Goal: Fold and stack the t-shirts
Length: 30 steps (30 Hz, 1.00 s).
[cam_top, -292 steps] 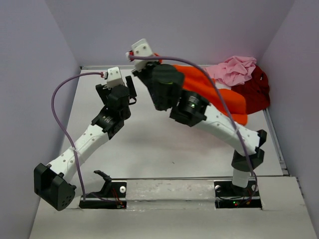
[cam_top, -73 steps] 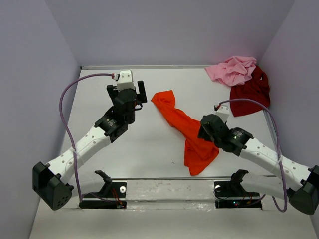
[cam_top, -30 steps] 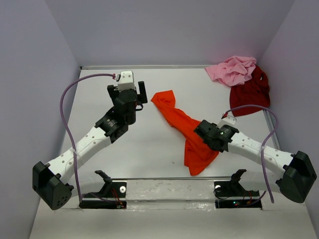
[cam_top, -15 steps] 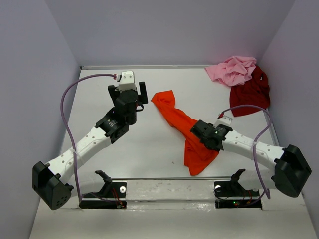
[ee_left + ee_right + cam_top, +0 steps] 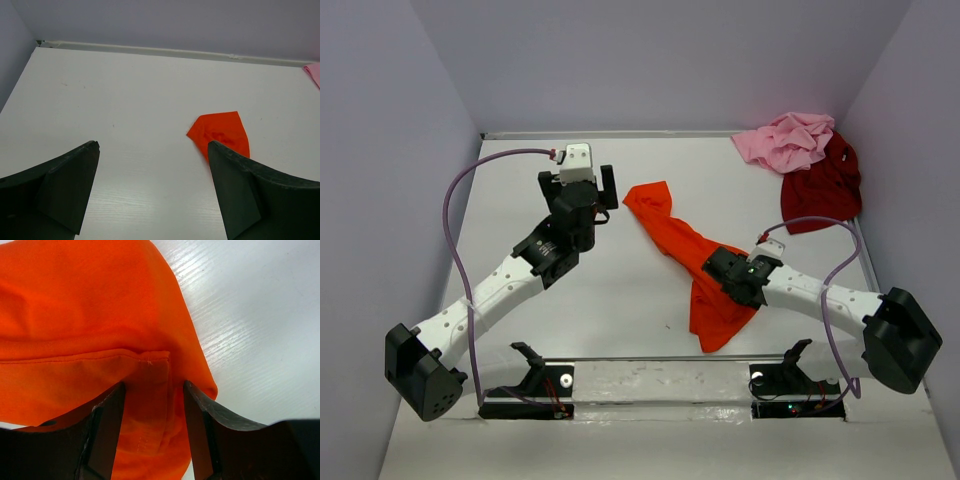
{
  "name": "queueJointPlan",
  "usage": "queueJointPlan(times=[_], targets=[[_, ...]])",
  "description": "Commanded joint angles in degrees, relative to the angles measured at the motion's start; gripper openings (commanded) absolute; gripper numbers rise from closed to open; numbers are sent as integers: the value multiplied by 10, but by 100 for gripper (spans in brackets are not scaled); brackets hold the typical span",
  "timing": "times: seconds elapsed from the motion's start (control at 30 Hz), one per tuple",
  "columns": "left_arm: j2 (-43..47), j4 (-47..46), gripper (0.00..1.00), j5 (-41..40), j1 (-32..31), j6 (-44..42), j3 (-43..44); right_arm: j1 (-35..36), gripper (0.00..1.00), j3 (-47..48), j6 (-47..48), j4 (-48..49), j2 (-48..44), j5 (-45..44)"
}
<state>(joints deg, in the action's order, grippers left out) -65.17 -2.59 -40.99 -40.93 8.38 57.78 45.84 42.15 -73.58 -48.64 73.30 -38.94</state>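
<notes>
Right claw (image 5: 152, 405) half open, lowered onto the orange t-shirt (image 5: 670, 235) and set astride a hemmed fold of it. Cloth filling the gap and reaching both fingers (image 5: 107, 430); no squeeze to be seen, fold lying loose. Left claw (image 5: 152, 150) spread wide, held over the bare table (image 5: 620, 300), just left of the orange shirt's far end and apart from it.

Orange shirt stretched out as a long twisted strip: far end near mid-table, pointed and flat, then running toward the near right, widening into a bunched flap close to the near edge. Right claw about two thirds of the way along that strip.

Pink t-shirt (image 5: 788, 140) crumpled in the far right corner. Dark red t-shirt (image 5: 825, 185) heaped just beside it against the right wall, touching the pink one. Both well apart from the orange shirt.
</notes>
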Motion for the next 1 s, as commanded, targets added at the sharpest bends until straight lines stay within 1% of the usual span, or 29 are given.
queueJointPlan(times=[0.0,0.1,0.2,0.37,0.6,0.73,0.97], targets=[[11,-25,99,-15,-5,-6,14,4,55,-10,-20,19,-3,-18],[10,-25,99,-16,-6,-6,14,4,54,-13,-12,34,1,-20],[9,-26,99,-17,-7,-6,14,4,49,-19,2,56,1,-18],[7,-25,99,-17,-9,-6,14,4,45,-22,14,76,11,-25],[4,-25,99,-17,-9,-7,13,4,41,-7,43,101,34,-18],[1,-25,99,-18,-9,-8,15,4,33,10,69,108,57,-15],[-1,-24,99,-20,-9,-7,14,4,30,39,127,124,55,-22]])
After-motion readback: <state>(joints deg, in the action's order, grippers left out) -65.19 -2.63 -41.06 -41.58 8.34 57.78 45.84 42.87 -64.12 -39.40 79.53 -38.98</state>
